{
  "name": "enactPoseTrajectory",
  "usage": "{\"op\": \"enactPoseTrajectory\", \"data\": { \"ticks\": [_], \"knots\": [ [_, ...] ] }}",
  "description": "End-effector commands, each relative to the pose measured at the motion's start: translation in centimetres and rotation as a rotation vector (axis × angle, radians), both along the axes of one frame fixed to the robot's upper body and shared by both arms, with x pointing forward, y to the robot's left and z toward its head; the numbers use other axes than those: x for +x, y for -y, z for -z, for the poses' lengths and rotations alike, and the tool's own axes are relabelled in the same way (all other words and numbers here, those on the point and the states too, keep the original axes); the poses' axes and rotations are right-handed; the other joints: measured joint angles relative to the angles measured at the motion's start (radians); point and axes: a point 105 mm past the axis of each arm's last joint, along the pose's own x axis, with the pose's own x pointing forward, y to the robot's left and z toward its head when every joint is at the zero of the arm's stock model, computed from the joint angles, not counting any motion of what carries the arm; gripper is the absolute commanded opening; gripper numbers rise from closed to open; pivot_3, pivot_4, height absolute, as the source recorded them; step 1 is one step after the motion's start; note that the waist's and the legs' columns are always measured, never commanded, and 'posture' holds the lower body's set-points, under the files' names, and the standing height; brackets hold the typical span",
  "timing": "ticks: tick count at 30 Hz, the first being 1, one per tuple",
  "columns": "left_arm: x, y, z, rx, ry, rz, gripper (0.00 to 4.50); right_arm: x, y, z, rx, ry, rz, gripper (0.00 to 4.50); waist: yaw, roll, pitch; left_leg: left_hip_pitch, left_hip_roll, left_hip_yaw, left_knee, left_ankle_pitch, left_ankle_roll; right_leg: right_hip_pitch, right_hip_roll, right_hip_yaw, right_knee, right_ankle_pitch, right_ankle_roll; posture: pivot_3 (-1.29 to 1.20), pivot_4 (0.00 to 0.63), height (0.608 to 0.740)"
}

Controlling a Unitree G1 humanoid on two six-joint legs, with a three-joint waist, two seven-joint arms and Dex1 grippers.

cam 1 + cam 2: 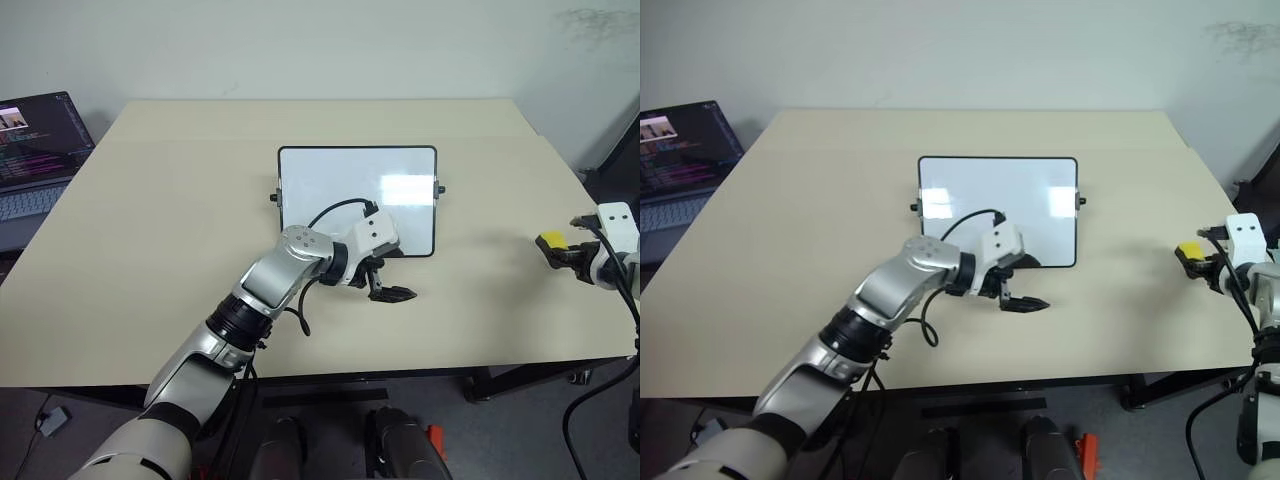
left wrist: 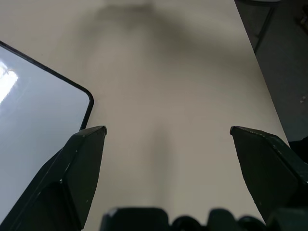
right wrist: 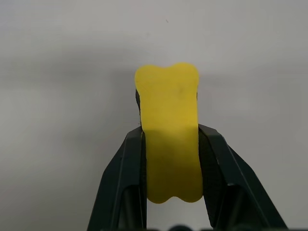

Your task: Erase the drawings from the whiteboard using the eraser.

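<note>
two sets of fingers: right fingers [image 3: 171, 144] pinch the yellow eraser [image 3: 168, 130] well apart from the whiteboard [image 1: 357, 190]; left fingers [image 2: 168, 139] spread open above the tabletop [image 1: 180, 200].

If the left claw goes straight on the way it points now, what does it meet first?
Probably only the bare table. The open left claw points past the whiteboard's near corner, with the board off to one side. Depth is unclear, but nothing else lies ahead.

Office: laptop [image 1: 35, 150] (open), table [image 1: 150, 250].
</note>
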Motion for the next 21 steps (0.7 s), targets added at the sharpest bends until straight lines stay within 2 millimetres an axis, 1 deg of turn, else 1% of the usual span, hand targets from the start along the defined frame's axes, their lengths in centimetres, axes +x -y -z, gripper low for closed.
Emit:
{"op": "enactPoseTrajectory", "data": {
  "ticks": [1, 6, 9, 11, 12, 16, 18, 19, 21],
  "knots": [
    [-0.1, 0.6, -1.6, -0.025, 0.057, 0.029, 4.50, -0.3, 0.7, -0.9, -0.013, 0.021, -0.003, 1.09, 0.000, 0.000, 0.000, 0.000, 0.000, 0.000, 0.000, 0.000, 0.000, 0.000, 0.000, 0.000, 0.000, 0.000, 0.000, 0.00, 0.150, 0.740],
    [-0.1, 0.7, -1.5, -0.029, 0.052, 0.028, 4.50, -0.3, 0.6, -0.7, 0.002, 0.017, -0.013, 1.09, -0.001, 0.000, 0.000, 0.001, 0.000, 0.000, 0.000, 0.000, 0.000, 0.000, 0.000, 0.000, 0.001, 0.000, 0.000, 0.00, 0.150, 0.740],
    [0.1, 0.6, -1.4, -0.031, 0.049, 0.022, 4.50, -0.4, 0.8, -0.3, -0.035, -0.005, -0.016, 1.09, -0.001, 0.000, 0.000, 0.001, 0.000, 0.000, 0.000, 0.000, 0.000, 0.000, 0.000, 0.000, 0.000, 0.000, 0.000, 0.00, 0.150, 0.740],
    [0.2, 0.6, -1.3, -0.031, 0.046, 0.016, 4.50, -0.4, 0.7, -0.4, -0.036, -0.002, -0.017, 1.82, 0.000, 0.000, 0.000, 0.001, 0.000, 0.000, 0.000, 0.000, 0.000, 0.000, 0.000, 0.000, 0.000, 0.000, 0.000, 0.00, 0.150, 0.740],
    [0.3, 0.6, -1.2, -0.029, 0.045, 0.014, 4.50, -0.4, 0.7, -0.4, -0.036, -0.001, -0.016, 2.00, 0.000, 0.000, 0.000, 0.001, 0.000, 0.000, 0.000, 0.000, 0.000, 0.000, 0.000, 0.000, 0.000, 0.000, 0.000, 0.00, 0.150, 0.740],
    [0.4, 0.4, -1.1, -0.027, 0.045, 0.012, 4.50, -0.6, 1.1, -0.5, -0.040, 0.000, -0.006, 3.45, 0.000, 0.000, 0.000, 0.001, 0.000, 0.000, 0.000, 0.000, 0.000, 0.000, 0.000, 0.000, 0.000, 0.000, 0.000, 0.00, 0.150, 0.740],
    [0.9, 0.1, -1.4, -0.042, 0.035, -0.011, 4.50, -0.9, 1.6, -1.0, -0.046, 0.016, 0.004, 4.20, 0.002, 0.000, 0.000, 0.001, 0.000, 0.000, 0.000, 0.000, 0.000, 0.001, 0.000, 0.000, 0.000, 0.000, 0.000, 0.00, 0.150, 0.740],
    [1.1, 0.0, -1.4, -0.047, 0.033, -0.021, 4.50, -1.0, 1.7, -1.2, -0.049, 0.022, 0.006, 4.45, 0.002, 0.000, 0.000, 0.001, 0.000, 0.000, 0.000, 0.000, 0.000, 0.001, 0.000, 0.000, 0.000, 0.000, 0.000, 0.00, 0.150, 0.740],
    [1.4, -0.5, -1.4, -0.045, 0.033, -0.043, 4.50, -1.1, 1.7, -2.0, -0.055, 0.044, 0.005, 4.45, 0.000, 0.000, 0.000, 0.001, 0.000, 0.000, 0.000, 0.000, 0.000, 0.000, 0.000, 0.000, 0.000, 0.000, 0.000, 0.00, 0.150, 0.740]
  ]
}}
